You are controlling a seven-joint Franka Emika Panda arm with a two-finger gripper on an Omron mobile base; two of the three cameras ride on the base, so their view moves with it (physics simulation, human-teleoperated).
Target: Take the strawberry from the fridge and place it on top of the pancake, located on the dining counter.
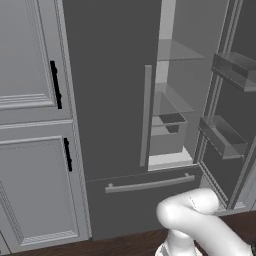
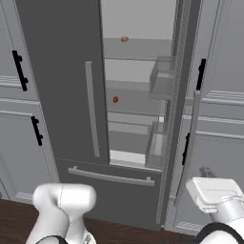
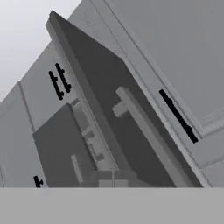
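**Fridge door open, berry on a shelf, claw closed on nothing**

The tall dark grey two-door fridge (image 2: 62, 86) stands with its right door swung wide open and its left door shut. The pale interior shows glass shelves, and clear bins line the inside of the open door (image 1: 225, 135). A long light grey vertical handle (image 1: 145, 115) runs down the closed left door, and a horizontal bar handle (image 1: 150, 184) crosses the bottom drawer below it.

In the right base view, the tiny bright red strawberry (image 2: 115, 99) sits on a middle shelf, close to the edge of the closed door. One shelf above it, further right, rests a small orange-toned round fruit (image 2: 124, 39). The two are well apart.

Light grey panelled cabinets with black handles (image 1: 56, 85) flank the fridge on both sides. The floor at the foot of them is dark wood (image 1: 125, 245).

The white arm's hand (image 2: 214, 193) shows at the lower right of the right base view, just in front of the open door's edge. The claw's fingers are closed together, gripping nothing. The hand view, rolled over, looks along the outer face of the open door and its long handle (image 3: 148, 131).
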